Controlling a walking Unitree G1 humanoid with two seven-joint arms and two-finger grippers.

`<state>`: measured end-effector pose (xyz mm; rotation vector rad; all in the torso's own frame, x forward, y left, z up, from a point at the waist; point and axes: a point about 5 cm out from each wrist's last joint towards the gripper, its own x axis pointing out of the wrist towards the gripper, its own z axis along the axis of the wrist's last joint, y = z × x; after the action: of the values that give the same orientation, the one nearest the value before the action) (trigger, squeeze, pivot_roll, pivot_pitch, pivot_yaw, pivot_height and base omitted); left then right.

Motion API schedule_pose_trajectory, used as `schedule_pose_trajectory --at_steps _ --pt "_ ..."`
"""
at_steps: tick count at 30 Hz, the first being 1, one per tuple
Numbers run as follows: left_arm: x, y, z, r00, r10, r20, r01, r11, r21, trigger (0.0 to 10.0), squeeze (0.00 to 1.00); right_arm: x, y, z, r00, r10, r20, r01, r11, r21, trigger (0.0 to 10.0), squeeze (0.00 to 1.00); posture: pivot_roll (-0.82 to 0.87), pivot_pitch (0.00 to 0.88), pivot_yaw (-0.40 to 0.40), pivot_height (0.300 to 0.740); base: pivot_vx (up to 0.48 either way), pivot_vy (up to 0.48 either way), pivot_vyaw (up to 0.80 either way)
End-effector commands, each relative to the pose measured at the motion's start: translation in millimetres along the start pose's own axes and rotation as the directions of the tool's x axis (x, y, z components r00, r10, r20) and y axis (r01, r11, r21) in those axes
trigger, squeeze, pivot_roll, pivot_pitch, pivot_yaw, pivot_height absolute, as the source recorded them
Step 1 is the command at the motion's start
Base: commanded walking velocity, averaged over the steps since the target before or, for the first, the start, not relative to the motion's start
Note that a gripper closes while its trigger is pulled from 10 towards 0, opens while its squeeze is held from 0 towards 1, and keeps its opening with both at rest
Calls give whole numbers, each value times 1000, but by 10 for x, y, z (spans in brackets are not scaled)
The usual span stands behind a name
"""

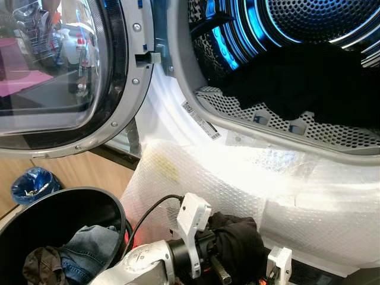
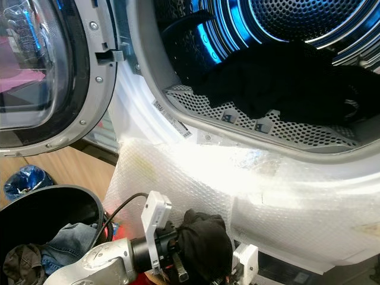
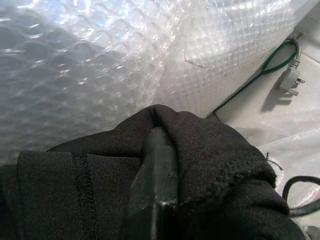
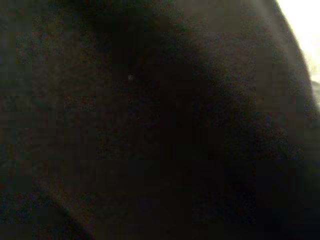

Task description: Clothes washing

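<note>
I have a bunched black garment (image 1: 237, 237) clamped in my left gripper (image 3: 159, 150) — in the left wrist view one black finger (image 3: 156, 175) presses into a fold of the cloth, which wraps over it on both sides, so the fingers are closed on fabric, not spread. I hold the bundle low in front of the machine, just above and beside the black laundry basket (image 1: 89, 199), because it has to clear the rim before it goes anywhere. The basket sits at my left with jeans (image 1: 89, 246) and a brownish piece (image 1: 41, 264) lying in it, so more loading remains, I judge. The washer door (image 1: 59, 77) is swung wide to the left and out of my path, and the drum (image 1: 285, 71) stands open above and to the right, lit blue, with dark clothes (image 1: 303, 83) heaped against its perforated wall. Bubble wrap (image 1: 196, 178) covers the front panel below the opening; the garment hangs close against it. My right gripper's white mount (image 1: 279, 264) shows just right of the bundle, and its wrist view is nearly black, so I cannot tell how its fingers stand — it may be pressed against the same cloth.
</note>
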<state>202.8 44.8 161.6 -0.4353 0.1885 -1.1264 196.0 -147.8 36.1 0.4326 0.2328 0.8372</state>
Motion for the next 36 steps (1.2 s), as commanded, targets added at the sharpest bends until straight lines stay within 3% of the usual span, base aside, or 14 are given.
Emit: schedule_pose_trajectory --at_steps 1,2,3,4,5,10,11,17,20,24,28,34,35,36 --pt "-45 -51 64 1000 -3 18 3 1000 13 2314 0 -37 -11 18 1000 -9 9 9 1000 -1 0 0 20 102 -7 740 0 0 0" --pt "-45 -51 64 1000 -3 18 3 1000 13 2314 0 -37 -11 18 1000 -9 9 9 1000 -1 0 0 20 102 -7 740 0 0 0" --pt "-61 -50 69 1000 4 18 -4 1000 15 3255 0 -33 -9 18 1000 -8 11 8 1000 0 0 0 22 100 -5 740 0 0 0" --pt "-75 -45 76 1000 12 19 -13 1000 22 5255 0 -28 -7 18 1000 -8 13 8 1000 1 0 0 22 100 -4 740 0 0 0" --pt "-109 -31 91 999 32 20 -33 998 55 10000 0 -16 9 16 1000 2 17 -2 1000 8 0 0 30 95 0 740 0 0 0" --pt "-192 -52 97 1000 23 9 -23 998 64 10000 0 7 35 -7 1000 19 20 -19 1000 18 0 0 46 80 17 740 0 0 0" --pt "-243 -75 93 1000 10 -14 -9 999 51 10000 1000 19 35 -18 999 24 23 -25 999 22 0 0 53 71 31 740 0 0 0" --pt "-424 -130 73 995 -11 -96 15 999 43 10000 1000 51 78 -60 998 54 27 -55 998 31 0 0 53 56 56 740 0 0 0" --pt "-704 -106 84 981 22 -194 -11 998 54 10000 1000 32 120 -101 997 65 31 -67 997 42 0 0 61 47 73 740 0 0 0" --pt "-867 -60 110 966 64 -249 -48 996 72 10000 1000 2 119 -126 998 65 23 -66 997 47 0 0 66 46 77 740 0 0 0" --pt "-1079 -67 73 924 126 -361 -91 989 113 10000 1000 -36 106 -146 997 75 0 -75 996 46 0 0 78 56 81 740 0 0 0" --pt "-1230 -13 50 891 266 -368 -221 962 162 10000 1000 -68 85 -143 997 75 -10 -74 996 42 0 0 93 63 81 740 0 0 0" --pt "-1298 58 106 872 383 -303 -332 920 208 10000 1000 -84 78 -152 997 77 -17 -76 996 43 0 0 102 67 79 740 0 0 0" --pt "-1298 58 106 872 383 -303 -332 920 208 10000 1000 -84 78 -152 997 77 -17 -76 996 43 0 0 102 67 79 740 0 0 0"
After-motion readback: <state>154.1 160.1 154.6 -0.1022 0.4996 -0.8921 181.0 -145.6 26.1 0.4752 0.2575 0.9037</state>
